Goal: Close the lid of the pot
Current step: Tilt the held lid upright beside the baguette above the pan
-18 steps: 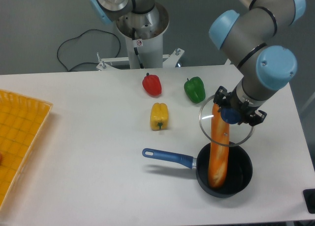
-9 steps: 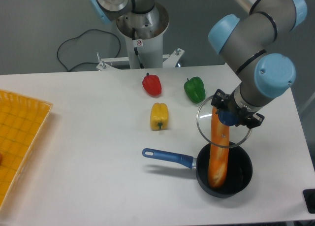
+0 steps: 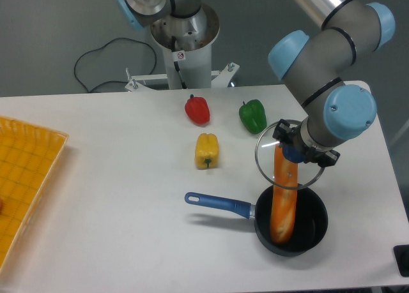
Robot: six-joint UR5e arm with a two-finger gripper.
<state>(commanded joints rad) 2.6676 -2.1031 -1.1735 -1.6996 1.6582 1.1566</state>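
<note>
Gripping: gripper (image 3: 295, 154) clenched on lid (image 3: 287, 156) knob
Lid: tilted, raised above pot (image 3: 292, 221), not seated
Pot: on table (image 3: 128, 178), blue handle pointing left
Inside pot: orange baguette (image 3: 283, 200), standing upright

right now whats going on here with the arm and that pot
The arm's tool is gripping the blue knob of the glass lid and holding it in the air above the black pot, which sits on the white table. A long orange object stands leaning in the pot and sticks up past its rim, right under the lid, so the pot is not yet covered. Red, green and yellow peppers lie untouched further back on the table.
</note>
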